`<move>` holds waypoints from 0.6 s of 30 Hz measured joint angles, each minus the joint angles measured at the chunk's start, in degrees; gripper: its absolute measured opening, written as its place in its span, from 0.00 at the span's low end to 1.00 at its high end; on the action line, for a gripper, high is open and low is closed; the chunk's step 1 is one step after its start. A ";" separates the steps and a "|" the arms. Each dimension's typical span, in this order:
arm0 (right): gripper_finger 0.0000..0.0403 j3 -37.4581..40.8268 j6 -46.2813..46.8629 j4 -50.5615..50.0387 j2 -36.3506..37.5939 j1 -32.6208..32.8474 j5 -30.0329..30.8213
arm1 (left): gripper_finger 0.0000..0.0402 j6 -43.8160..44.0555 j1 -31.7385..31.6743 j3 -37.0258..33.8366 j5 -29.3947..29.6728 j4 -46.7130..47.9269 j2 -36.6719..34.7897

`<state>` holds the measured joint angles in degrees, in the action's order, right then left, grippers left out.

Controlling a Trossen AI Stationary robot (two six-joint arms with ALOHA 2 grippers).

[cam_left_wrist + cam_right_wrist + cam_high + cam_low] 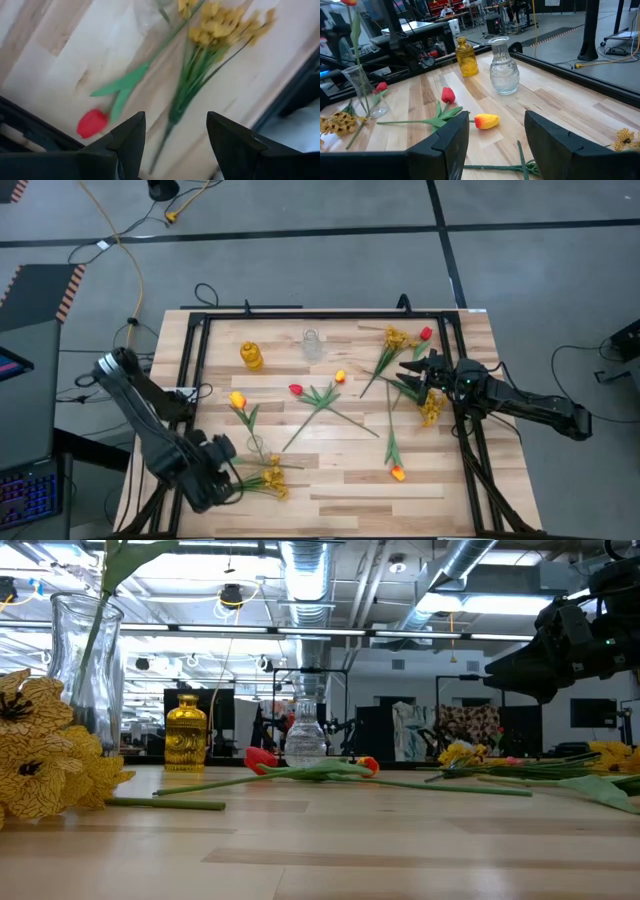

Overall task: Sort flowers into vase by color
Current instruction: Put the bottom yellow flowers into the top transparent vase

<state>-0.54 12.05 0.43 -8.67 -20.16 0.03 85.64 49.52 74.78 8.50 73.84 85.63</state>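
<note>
Flowers lie scattered on the wooden table. A red tulip [296, 390] and a yellow-orange tulip [340, 376] lie mid-table. A mustard spray [397, 337], a red tulip [426, 333] and a second spray [431, 408] lie at the right, and another yellow-orange tulip [397, 472] lies nearer the front. A yellow-orange tulip [237, 400] stands with its stem in a tall clear vase [257, 445]. My left gripper [232, 472] is open above the stem of a mustard spray [220, 30], beside a red tulip [92, 122]. My right gripper [408, 368] is open and empty above the right-hand flowers.
A yellow glass vase [251, 355] and a short clear vase [312, 345] stand near the far edge. A black frame [300, 317] runs along the table's far edge and sides.
</note>
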 joint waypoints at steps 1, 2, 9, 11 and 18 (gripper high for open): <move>0.55 0.00 0.00 0.00 0.01 0.00 0.00 | 0.49 -1.19 0.00 0.00 -0.47 0.04 1.21; 0.55 0.00 0.00 0.00 0.00 0.00 -0.01 | 0.49 -2.11 0.00 0.00 -0.63 0.13 2.39; 0.55 0.00 0.01 0.00 0.01 0.00 0.00 | 0.49 -8.72 -0.03 0.00 -0.46 0.31 9.26; 0.55 0.00 0.02 0.00 0.02 0.00 0.00 | 0.49 -9.78 -0.13 -0.02 -0.29 0.31 10.49; 0.55 0.00 0.05 -0.02 0.02 0.00 0.00 | 0.49 -4.74 -0.16 -0.04 1.95 -2.03 11.54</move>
<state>-0.54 12.11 0.41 -8.64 -20.16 0.03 80.90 49.35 74.74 10.45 71.81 97.17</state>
